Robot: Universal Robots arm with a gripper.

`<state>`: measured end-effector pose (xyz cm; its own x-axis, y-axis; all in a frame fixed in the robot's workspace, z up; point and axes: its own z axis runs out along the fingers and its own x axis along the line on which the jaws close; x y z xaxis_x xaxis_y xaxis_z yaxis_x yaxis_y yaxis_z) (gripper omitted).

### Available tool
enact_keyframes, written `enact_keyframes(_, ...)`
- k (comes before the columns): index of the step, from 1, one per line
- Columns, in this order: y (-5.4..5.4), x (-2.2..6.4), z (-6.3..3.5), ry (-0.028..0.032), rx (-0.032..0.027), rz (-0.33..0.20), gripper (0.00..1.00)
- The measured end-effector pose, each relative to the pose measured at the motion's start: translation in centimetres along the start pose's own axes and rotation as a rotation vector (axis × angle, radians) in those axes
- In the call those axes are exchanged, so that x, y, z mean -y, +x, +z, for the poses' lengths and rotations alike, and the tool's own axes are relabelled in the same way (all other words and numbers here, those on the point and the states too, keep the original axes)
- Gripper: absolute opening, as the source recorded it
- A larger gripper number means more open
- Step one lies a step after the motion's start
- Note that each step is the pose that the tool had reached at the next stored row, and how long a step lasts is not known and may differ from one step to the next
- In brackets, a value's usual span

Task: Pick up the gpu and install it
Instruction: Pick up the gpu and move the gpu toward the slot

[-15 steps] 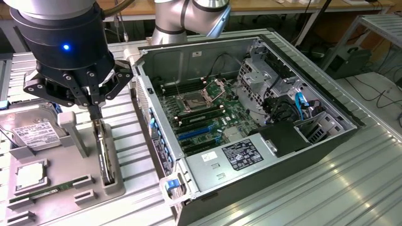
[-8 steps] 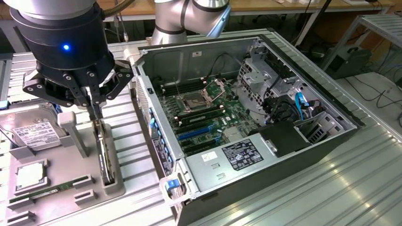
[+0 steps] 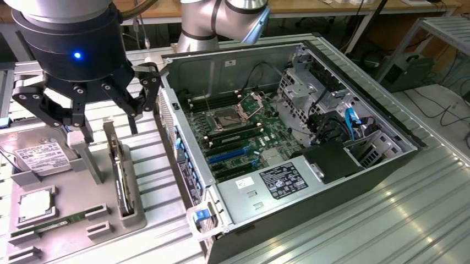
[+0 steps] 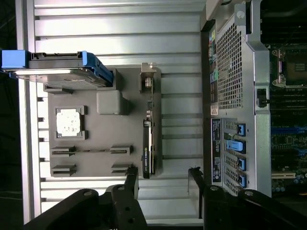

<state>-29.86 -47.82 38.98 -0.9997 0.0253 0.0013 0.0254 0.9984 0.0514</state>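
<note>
The gpu [image 3: 120,176] stands on edge in a slot at the side of the grey fixture tray [image 3: 77,195] nearest the case, and it looks dark and thin. In the wrist view the gpu [image 4: 147,153] shows as a narrow dark strip with its bracket end farther off. My gripper [image 3: 110,129] hangs well above the card's nearer half, open, with nothing between its fingers. In the wrist view the gripper [image 4: 163,175] has one fingertip beside the card's end and the other out over the ribbed table.
The open PC case [image 3: 294,137] lies on its side at the exterior view's right of the tray, with blue slots [image 3: 224,157] on the motherboard. On the tray also sit a hard drive [image 3: 41,157], a CPU [image 3: 33,204] and a RAM stick [image 3: 52,224].
</note>
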Motion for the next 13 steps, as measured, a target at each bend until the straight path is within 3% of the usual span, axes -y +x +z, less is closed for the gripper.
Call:
enact_keyframes(1, 0.0, 0.00, 0.00, 0.0000, 0.0000, 0.000, 0.54)
enact_keyframes(2, 0.0, 0.00, 0.00, 0.0000, -0.0001, 0.000, 0.60)
enact_keyframes(5, 0.1, -0.25, 0.03, 0.0000, 0.0000, -0.002, 0.60)
enact_keyframes(7, 0.1, -1.47, 0.17, 0.0005, -0.0001, -0.005, 0.60)
enact_keyframes(8, 0.2, -1.63, 0.30, 0.0005, -0.0005, -0.009, 0.60)
enact_keyframes(13, 0.3, -1.56, 1.08, 0.0006, -0.0082, -0.090, 0.60)
